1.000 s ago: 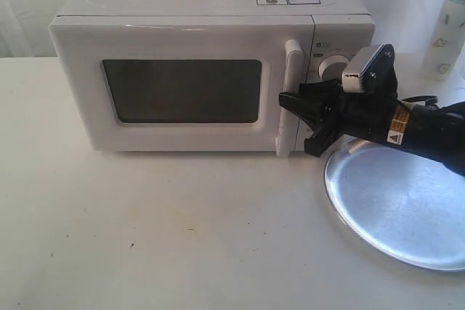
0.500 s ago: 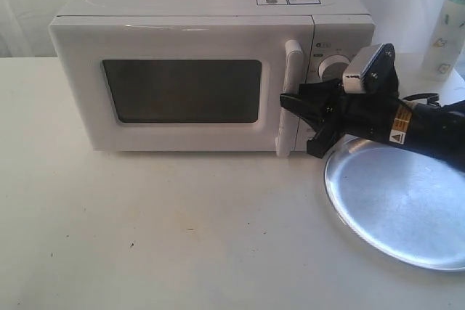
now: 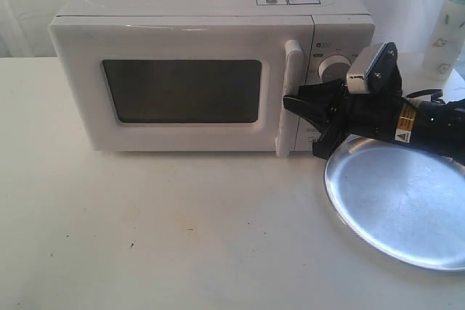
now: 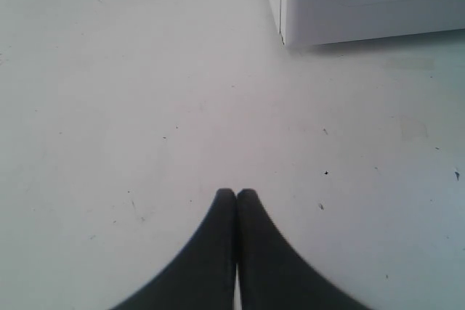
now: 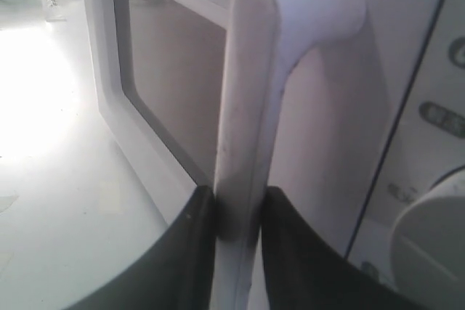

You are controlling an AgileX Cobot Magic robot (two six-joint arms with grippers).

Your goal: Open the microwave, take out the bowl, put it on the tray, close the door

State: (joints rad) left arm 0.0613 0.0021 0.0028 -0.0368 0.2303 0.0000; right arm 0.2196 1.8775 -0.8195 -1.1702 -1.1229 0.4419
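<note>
The white microwave (image 3: 182, 5) stands at the back of the table with its door (image 3: 182, 41) shut and the dark window (image 3: 182, 91) showing nothing inside; the bowl is hidden. My right gripper (image 3: 290, 102) reaches in from the right and is shut on the door's vertical white handle (image 3: 292, 63). In the right wrist view its black fingers (image 5: 192, 245) press both sides of the handle (image 5: 247, 70), low on the bar. The silver tray (image 3: 407, 201) lies on the table at the right, partly under the right arm. My left gripper (image 4: 236, 194) is shut and empty above bare table.
A white bottle with a teal band (image 3: 449, 27) stands at the back right, behind the tray. The microwave's round knob (image 3: 332, 67) sits just behind the right wrist. A lower corner of the microwave (image 4: 290, 27) shows in the left wrist view.
The right gripper and arm have shifted slightly to the right while holding the handle. The door has not visibly swung.
</note>
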